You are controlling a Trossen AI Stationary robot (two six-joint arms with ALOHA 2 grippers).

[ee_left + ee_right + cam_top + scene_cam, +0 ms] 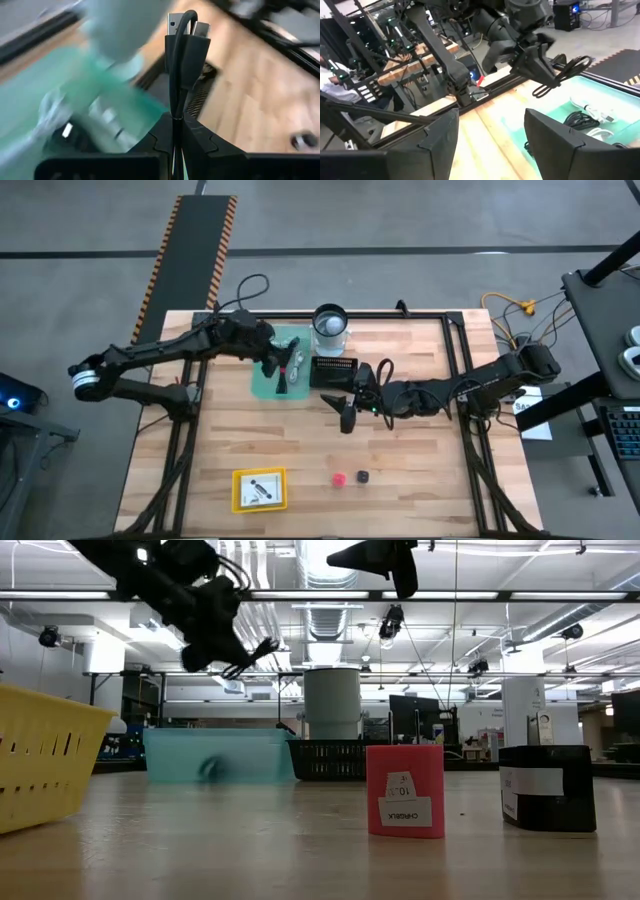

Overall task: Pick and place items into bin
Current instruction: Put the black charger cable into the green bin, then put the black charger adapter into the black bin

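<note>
My left gripper (272, 360) is shut on a coiled black cable (182, 55) above the green bin (262, 385) at the table's far middle. Black and white cables (592, 125) lie inside the bin. My right gripper (349, 418) hangs open and holds nothing to the right of the bin, above bare table; its fingers frame the right wrist view (492, 135). A red block (338, 478) and a black cube (362, 476) rest on the table near the front edge. A white card (261, 490) lies in a yellow tray (240, 502). My left gripper pinches the folded black cable bundle between its two fingers, low on the bundle (175, 112). The bundle sticks out past the fingertips, with its plugs (200, 27) at the free end. The fingers slant down from the table's left. The cable's loops (565, 70) hang clear above the bin.
A whitish round container (330, 327) stands behind a small black basket (333, 370), just right of the green bin. Black frame rails (460, 380) run along the table's edges. Bare wood lies between the bin and the front objects.
</note>
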